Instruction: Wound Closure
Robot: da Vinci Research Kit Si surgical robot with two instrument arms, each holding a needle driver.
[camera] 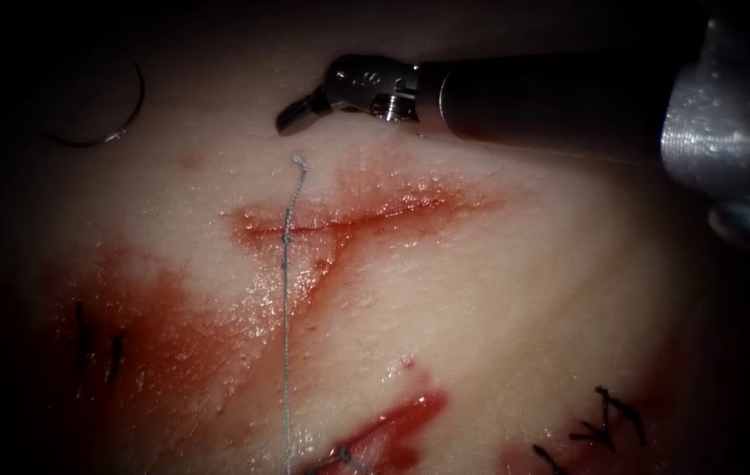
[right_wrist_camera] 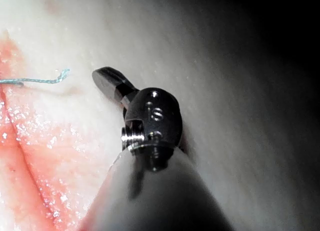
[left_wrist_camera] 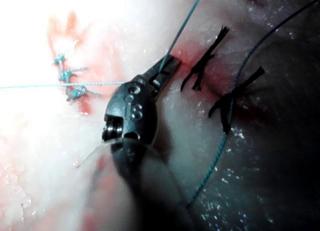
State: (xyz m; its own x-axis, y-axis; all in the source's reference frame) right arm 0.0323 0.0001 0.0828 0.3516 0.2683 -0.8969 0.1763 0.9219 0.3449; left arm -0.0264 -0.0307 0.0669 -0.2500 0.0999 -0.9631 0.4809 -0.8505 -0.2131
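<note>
Two tools work here: the left tool (left_wrist_camera: 167,71) pinches the thread (camera: 287,334), while the right tool (camera: 295,114), jaws pressed together and empty, hovers above the cut (camera: 348,220) (upper centre). Needle (camera: 111,114) lies free, upper left, outside the tissue (camera: 498,308). Steady, even thread tension seems wise.

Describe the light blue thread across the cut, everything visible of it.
The thread is thin, pale blue and twisted. It runs straight up the tissue, crosses the cut at a small knot, and ends in a free curled tip just below the right gripper, apart from it. The left gripper is shut on this thread.
</note>
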